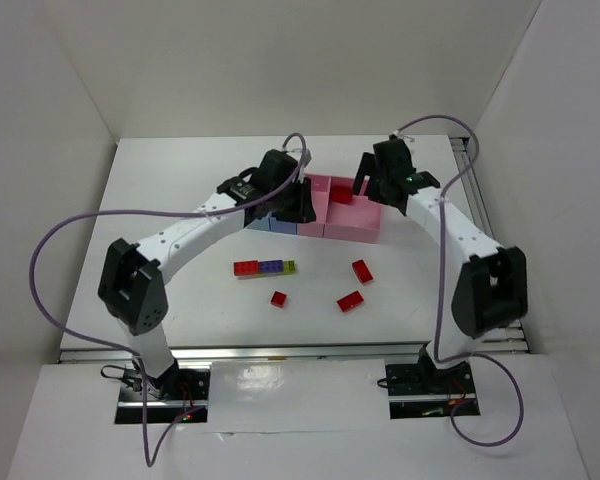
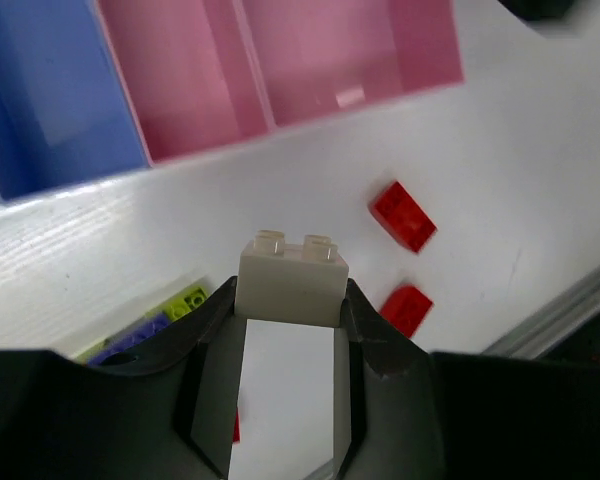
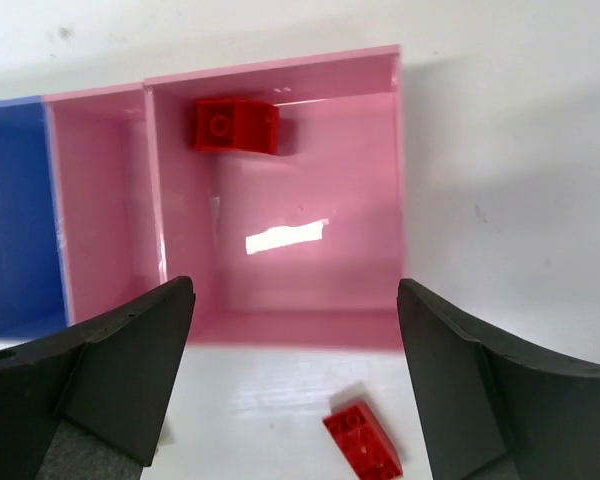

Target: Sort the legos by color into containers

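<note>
Left gripper (image 2: 291,310) clamped on whitish brick (image 2: 292,275), studs forward, over the table (image 2: 520,160) just short of the containers (image 2: 195,80); probably bound for its own colour's bin; which, unclear. Right gripper (image 3: 295,300) hung spread wide, empty, above wide pink bin (image 3: 280,62); one red brick (image 3: 234,126) lay inside, so reds evidently belonged there; loose red bricks (image 1: 350,301) waited.

The wide bin (image 3: 320,290) is coloured pink, and a red brick (image 3: 233,126) is seen inside it. Joined beside it are a narrower pink bin (image 3: 100,210) and a dark blue bin (image 3: 15,210). In front of it, on the white table (image 1: 180,180), loose red bricks (image 1: 362,271) (image 1: 350,301) (image 1: 278,298) are scattered — along with a strip (image 1: 264,267) banded red, purple-blue and yellow-green. A whitish brick (image 2: 293,283) is also seen.
</note>
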Controlling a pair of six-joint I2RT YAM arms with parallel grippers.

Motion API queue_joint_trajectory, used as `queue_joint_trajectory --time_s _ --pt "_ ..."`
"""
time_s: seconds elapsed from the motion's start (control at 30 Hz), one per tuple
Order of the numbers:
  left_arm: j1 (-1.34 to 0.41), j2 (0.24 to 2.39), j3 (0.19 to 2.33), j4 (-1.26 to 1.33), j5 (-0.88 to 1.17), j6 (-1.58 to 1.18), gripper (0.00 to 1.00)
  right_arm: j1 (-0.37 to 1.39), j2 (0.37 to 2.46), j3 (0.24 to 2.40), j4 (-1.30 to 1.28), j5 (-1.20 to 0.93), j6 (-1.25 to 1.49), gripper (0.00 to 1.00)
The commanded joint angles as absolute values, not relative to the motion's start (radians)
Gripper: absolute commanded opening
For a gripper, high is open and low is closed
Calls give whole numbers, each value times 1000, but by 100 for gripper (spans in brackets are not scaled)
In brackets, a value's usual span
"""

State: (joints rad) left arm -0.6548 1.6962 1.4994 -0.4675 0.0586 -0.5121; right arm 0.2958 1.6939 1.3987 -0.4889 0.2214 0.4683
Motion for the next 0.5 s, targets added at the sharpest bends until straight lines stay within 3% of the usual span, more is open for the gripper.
queue_joint_trajectory --time_s 0.0,0.23,0.4,0.43,0.47 --pt "-623 1807 1649 -492 -7 -551 0 310 1496 1289 -457 318 523 89" --pt "-583 2153 1968 -550 -28 -525 0 259 1241 1238 -475 273 534 94" --pt "-561 2282 2137 -601 -48 -517 0 250 1175 1249 -532 252 534 100" --pt "-561 2295 2155 -601 -48 -517 5 250 1166 1249 -541 252 534 100" --pt "-561 2304 2169 -613 -48 -505 24 250 1166 1249 -554 252 534 100"
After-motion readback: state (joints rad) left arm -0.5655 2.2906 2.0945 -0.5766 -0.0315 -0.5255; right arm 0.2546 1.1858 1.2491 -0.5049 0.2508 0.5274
